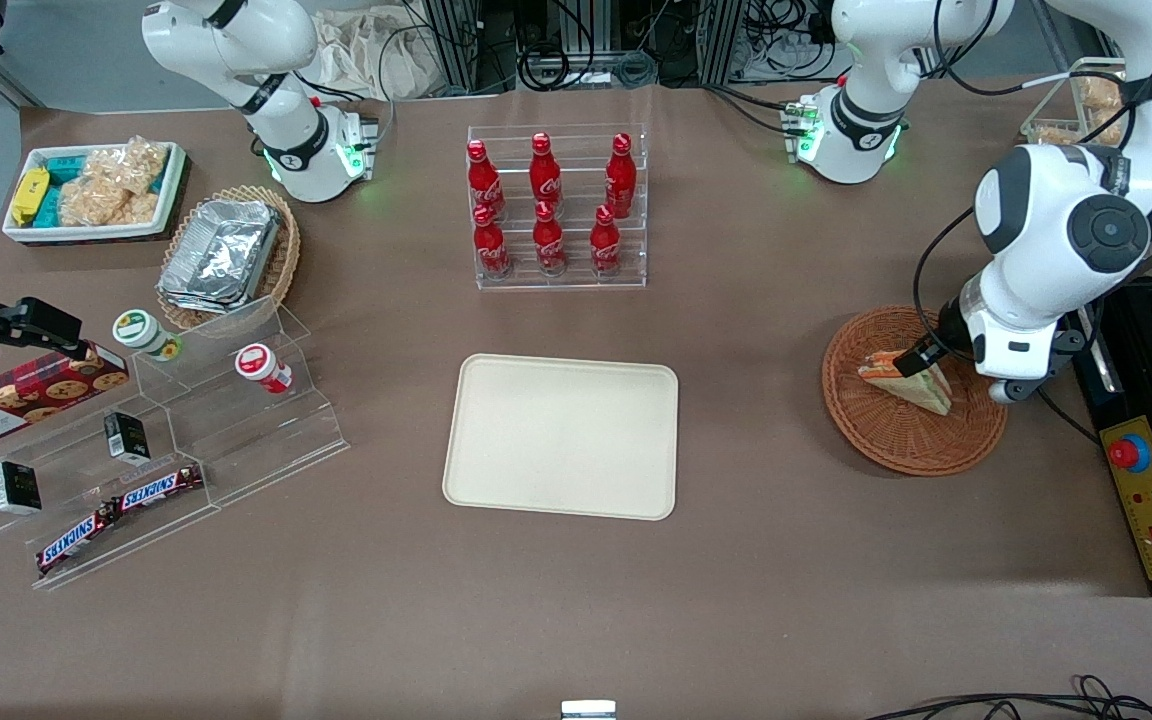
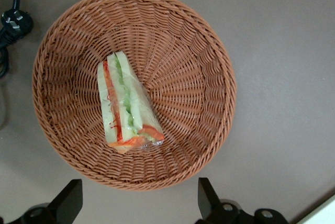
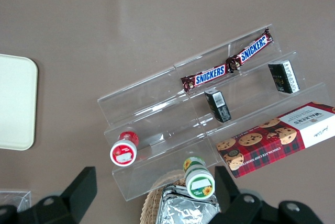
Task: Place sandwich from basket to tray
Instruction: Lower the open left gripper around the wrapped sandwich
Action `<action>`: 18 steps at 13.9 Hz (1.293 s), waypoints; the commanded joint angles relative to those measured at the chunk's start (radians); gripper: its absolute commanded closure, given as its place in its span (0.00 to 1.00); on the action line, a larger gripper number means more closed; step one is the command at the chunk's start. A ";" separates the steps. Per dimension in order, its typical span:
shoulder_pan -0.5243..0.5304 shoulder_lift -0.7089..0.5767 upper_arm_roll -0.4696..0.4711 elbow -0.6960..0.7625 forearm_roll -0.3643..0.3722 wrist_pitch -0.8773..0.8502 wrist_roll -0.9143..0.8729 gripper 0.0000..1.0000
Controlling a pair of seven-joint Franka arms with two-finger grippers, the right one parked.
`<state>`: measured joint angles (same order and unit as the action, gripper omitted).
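The left arm's end effector (image 2: 138, 203) hangs above the basket (image 1: 896, 440), with its two black fingers (image 2: 68, 200) spread wide apart and nothing between them. In the left wrist view both fingertips show over the table just outside the basket's rim, clear of the wicker.

The sandwich (image 2: 127, 103) lies inside the basket, on the woven bottom, a little off centre. It rests on its side in clear wrap, with the white bread and the orange and green filling layers showing along the cut edge. No finger touches it. In the front view the arm's wrist covers part of the sandwich (image 1: 911, 378) and part of the basket's edge.

The basket sits on the brown table (image 1: 736, 600) toward the working arm's end. The tray (image 1: 564, 437) lies flat near the middle of the table, well apart from the basket, with bare table between them; nothing rests on it.

Farther from the front camera than the tray stands a clear rack of red bottles (image 1: 548, 210). Toward the parked arm's end are a clear stepped stand (image 1: 236, 420) with two small jars and snack bars, a tan basket of foil containers (image 1: 226, 255), and a white bin of snacks (image 1: 96, 190).
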<state>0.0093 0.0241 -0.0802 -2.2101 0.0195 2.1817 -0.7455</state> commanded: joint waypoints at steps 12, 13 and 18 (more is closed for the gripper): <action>0.009 0.132 0.026 -0.049 0.020 0.135 -0.187 0.01; 0.009 0.143 0.026 -0.051 0.020 0.141 -0.196 0.01; 0.009 0.183 0.028 -0.057 0.026 0.180 -0.255 0.01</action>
<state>0.0160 0.1939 -0.0503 -2.2505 0.0205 2.3254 -0.9615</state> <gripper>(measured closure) 0.009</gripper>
